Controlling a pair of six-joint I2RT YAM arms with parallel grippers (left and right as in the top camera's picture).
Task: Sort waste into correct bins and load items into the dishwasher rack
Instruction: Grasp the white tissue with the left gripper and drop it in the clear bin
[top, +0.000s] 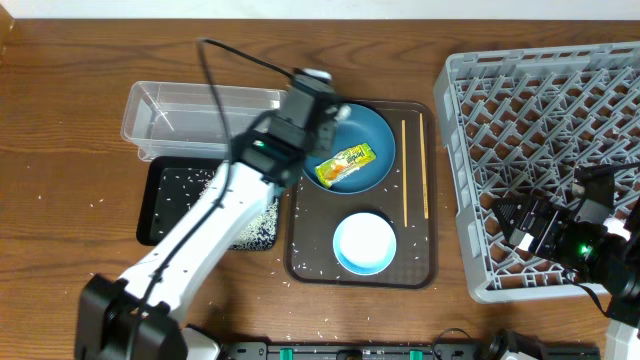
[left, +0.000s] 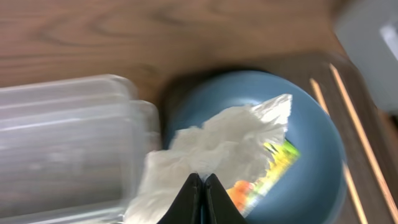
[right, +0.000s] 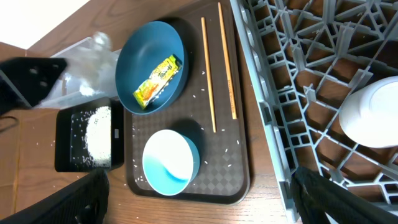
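My left gripper (left: 202, 182) is shut on the crumpled plastic bag (left: 217, 143), held above the left rim of the blue plate (top: 370, 135), next to the clear tub (top: 200, 112). The yellow-green snack wrapper (top: 346, 166) lies on the plate. Two chopsticks (top: 405, 172) lie on the brown tray right of the plate, with the white bowl (top: 364, 243) in front. Rice (right: 98, 134) is piled in the black tray (top: 165, 190). My right gripper (right: 199, 205) is open and empty over the front left edge of the grey rack (top: 550, 110).
The brown serving tray (top: 420, 265) has loose rice grains on it. A pale round item (right: 373, 115) sits in the rack, in the right wrist view only. A few grains lie scattered on the wooden table around the trays.
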